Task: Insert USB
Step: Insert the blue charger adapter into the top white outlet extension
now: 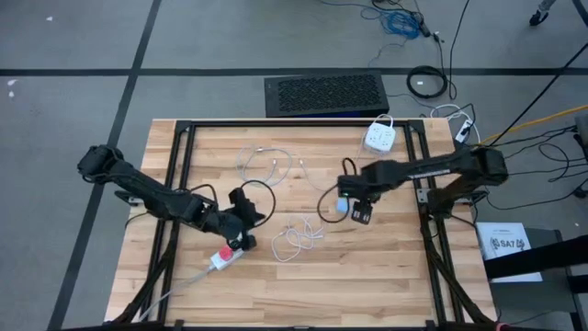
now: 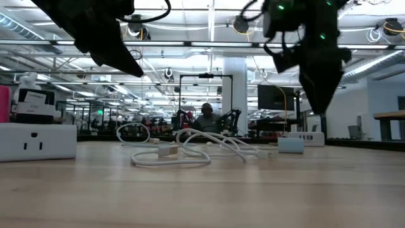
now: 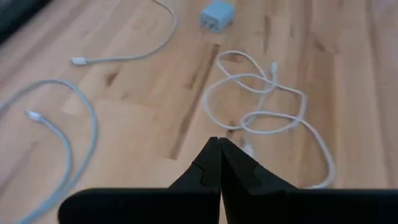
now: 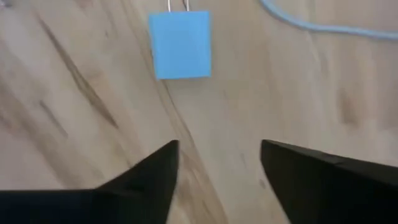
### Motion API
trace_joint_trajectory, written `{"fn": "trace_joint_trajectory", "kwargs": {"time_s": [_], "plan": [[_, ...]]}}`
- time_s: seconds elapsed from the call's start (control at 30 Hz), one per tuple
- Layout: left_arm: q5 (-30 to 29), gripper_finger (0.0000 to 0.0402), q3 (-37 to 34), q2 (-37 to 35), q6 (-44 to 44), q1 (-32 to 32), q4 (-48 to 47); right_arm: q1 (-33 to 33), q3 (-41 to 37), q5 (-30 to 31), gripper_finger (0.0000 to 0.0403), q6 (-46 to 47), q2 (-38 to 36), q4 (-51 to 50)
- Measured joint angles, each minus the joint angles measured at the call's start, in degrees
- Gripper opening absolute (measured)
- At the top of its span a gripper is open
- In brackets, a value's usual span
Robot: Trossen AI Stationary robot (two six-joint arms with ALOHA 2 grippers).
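Note:
A coiled white USB cable (image 1: 299, 241) lies loose on the wooden table, also seen in the left wrist view (image 3: 267, 106) and the low view (image 2: 183, 149). A small blue charger block (image 4: 180, 43) lies flat on the wood, prongs pointing away from my right gripper (image 4: 217, 146), which hovers open above and just short of it (image 1: 360, 213). My left gripper (image 3: 219, 140) is shut and empty, raised over the table near the cable's coil (image 1: 246, 239). A white power strip with a red plug-in block rests on the table by the left gripper.
More white cables (image 1: 266, 165) lie across the table's far half, and a white multi-socket adapter (image 1: 378, 138) sits at the far right. A black frame (image 1: 184, 175) runs along the table's sides. A thin black cable (image 1: 262, 198) loops near the left arm.

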Motion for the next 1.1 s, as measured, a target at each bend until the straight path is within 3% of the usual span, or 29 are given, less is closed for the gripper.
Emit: {"fn": "trace_joint_trajectory", "kwargs": {"time_s": [0.13, 0.27, 0.47, 0.6, 0.8, 1.1], "plan": [[-0.16, 0.0000, 0.00, 2.07, 0.56, 2.79, -0.12, -0.08, -9.73, -0.30, 0.0119, 3.23, -0.88, 13.51], [0.49, 0.0000, 0.00, 5.39, 0.47, 4.53, -0.35, -0.32, -14.09, 0.36, 0.0051, 4.83, -0.06, 24.02], [0.67, 0.0000, 0.00, 7.98, 0.50, 4.92, 1.43, 0.43, -15.61, -1.98, 0.0005, 5.02, -0.13, 28.75], [5.85, 0.0000, 0.00, 8.03, 10.35, 7.56, 9.86, 2.00, -14.71, -3.28, 0.0024, 6.56, -0.16, 27.89], [16.74, 0.0012, 5.19, 10.83, 27.08, 15.28, 14.25, 6.56, -10.93, -3.34, 0.0103, 8.72, -1.11, 20.11], [30.31, 0.0120, 20.18, 25.57, 43.29, 21.66, 14.04, 15.44, -8.36, -2.55, 0.0202, 19.33, -13.31, 12.18]]}}
